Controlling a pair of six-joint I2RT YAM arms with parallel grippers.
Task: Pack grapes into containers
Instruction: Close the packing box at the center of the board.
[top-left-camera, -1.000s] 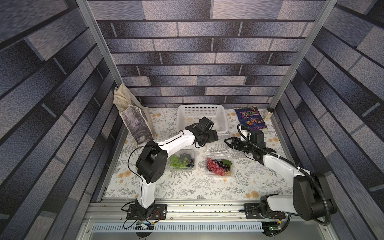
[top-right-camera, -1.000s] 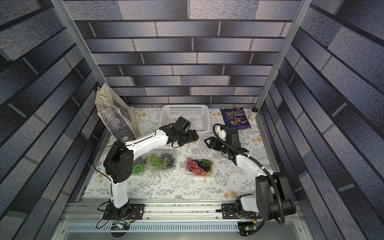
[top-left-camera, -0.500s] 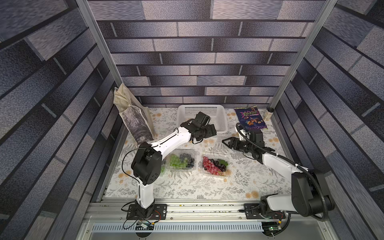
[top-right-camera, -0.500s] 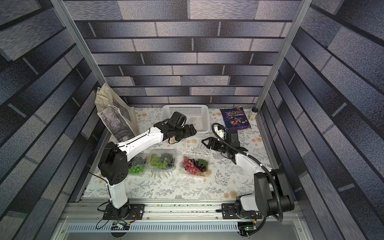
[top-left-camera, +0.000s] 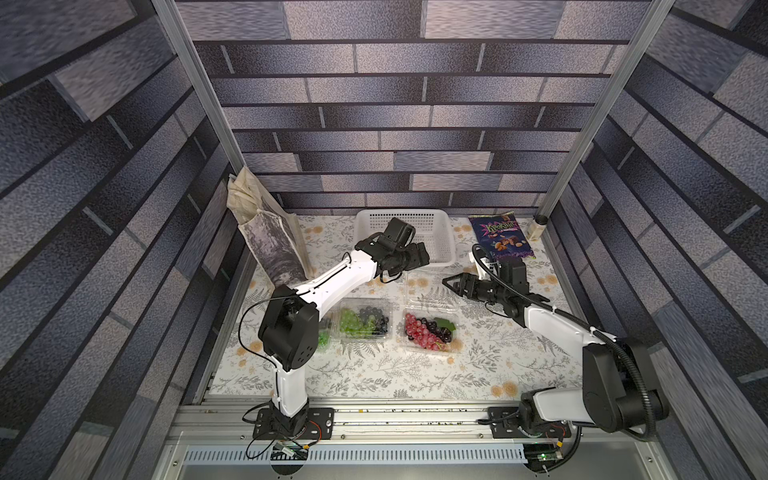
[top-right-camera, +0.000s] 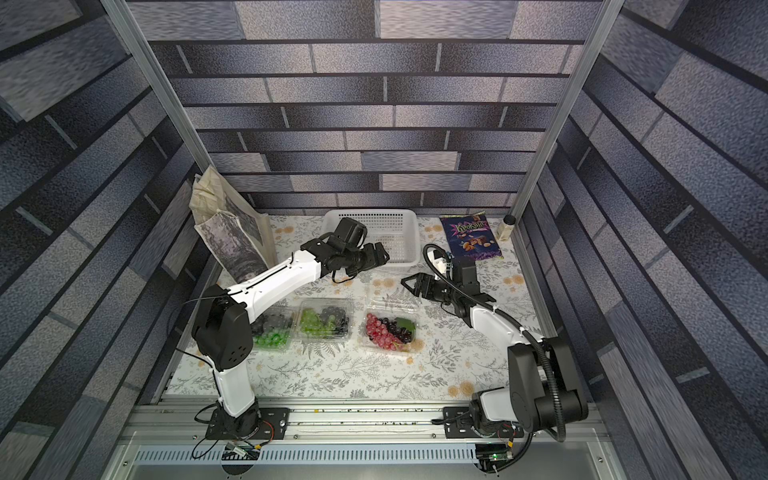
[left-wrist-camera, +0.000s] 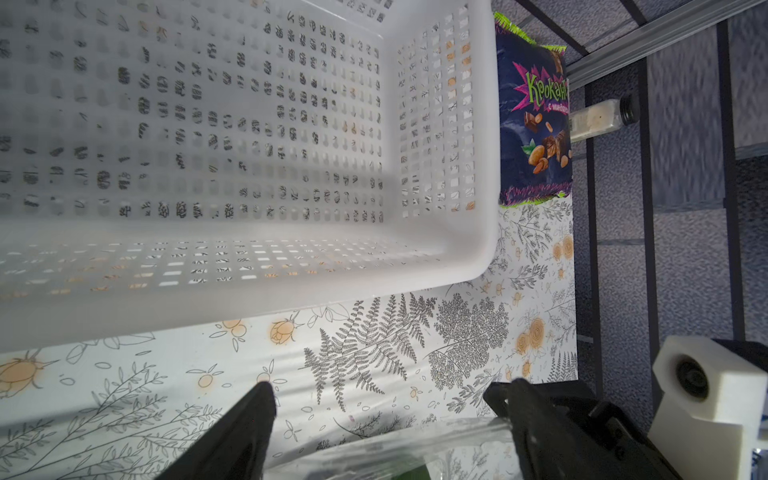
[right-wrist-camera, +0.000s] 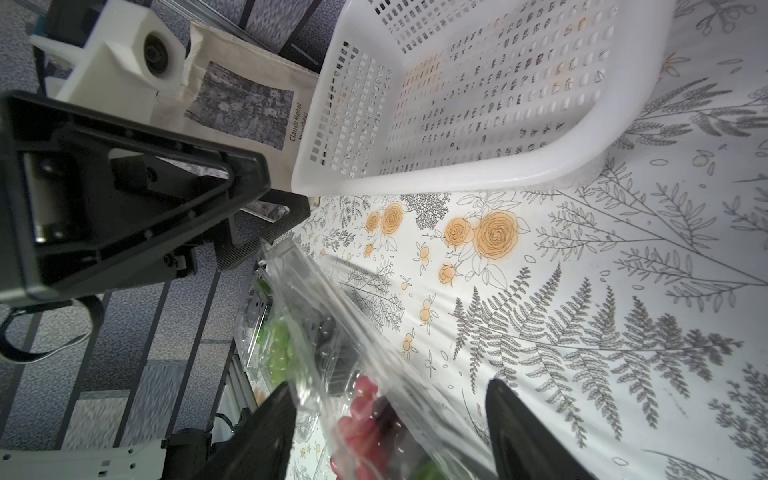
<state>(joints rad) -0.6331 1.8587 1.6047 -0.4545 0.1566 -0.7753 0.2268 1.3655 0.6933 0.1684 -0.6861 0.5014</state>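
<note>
Canvas comes first on my screen: a printed tote bag (top-left-camera: 270, 245) leaning at the far left wall. Three clear boxes sit in a row on the floral counter (top-left-camera: 374, 374), and every bunch of grapes (top-left-camera: 419, 334) I can see lies inside them. The left container (top-right-camera: 272, 330) is half hidden by the arm. The middle container (top-left-camera: 365, 322) holds green and black berries. Behind it, by the near rim of the white basket (top-left-camera: 399, 212), the left tool (top-left-camera: 419, 257) hangs spread wide, gripping nothing. The right container (top-left-camera: 430, 334) holds red and dark bunches, its lid (top-left-camera: 432, 291) open. The right tool (top-left-camera: 449, 284) stands spread at that lid's edge; I cannot tell whether it touches. A purple snack packet (top-left-camera: 500, 235) and a small jar (top-left-camera: 536, 226) sit far right.
</note>
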